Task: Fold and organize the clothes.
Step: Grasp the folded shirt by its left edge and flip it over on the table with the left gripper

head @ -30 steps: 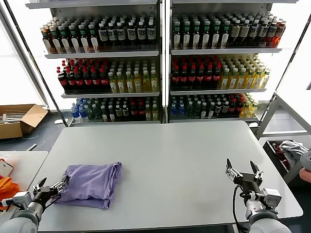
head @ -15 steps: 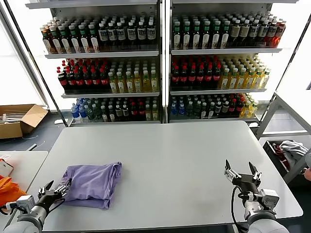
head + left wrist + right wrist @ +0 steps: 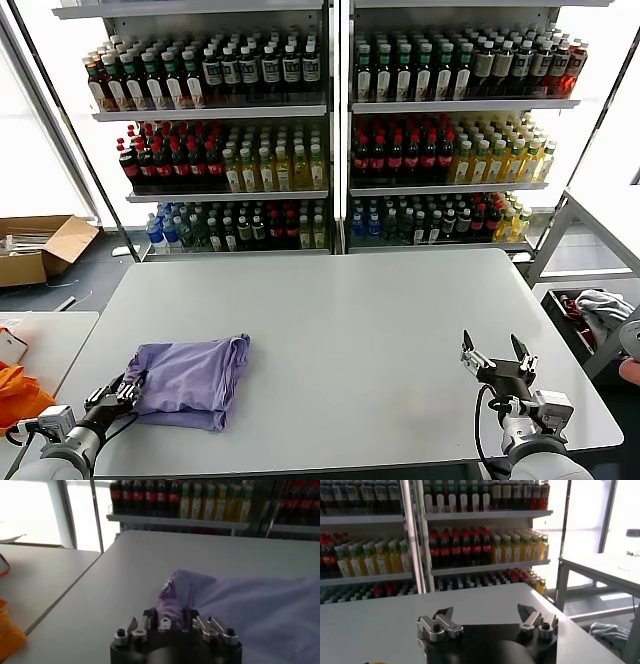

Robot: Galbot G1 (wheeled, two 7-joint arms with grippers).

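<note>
White table [image 3: 380, 320], rumpled lavender T-shirt [image 3: 190, 378]

Grey table [image 3: 360, 320] bare across its middle, two shelving units of bottled drinks [image 3: 330, 130] standing behind it, open cardboard box [image 3: 40, 248] on floor at far left, orange bag [image 3: 18, 392] beside left table edge, white-and-grey cloth bundle [image 3: 603, 305] at right.

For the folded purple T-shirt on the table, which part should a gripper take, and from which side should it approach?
Take the purple T-shirt at its bunched corner nearest the robot's left, coming low along the table from that side. There the cloth rises in a thick fold instead of lying flat, so fingers can close around it. The left gripper is now closing on that corner; the right gripper hangs open, far away.
</note>
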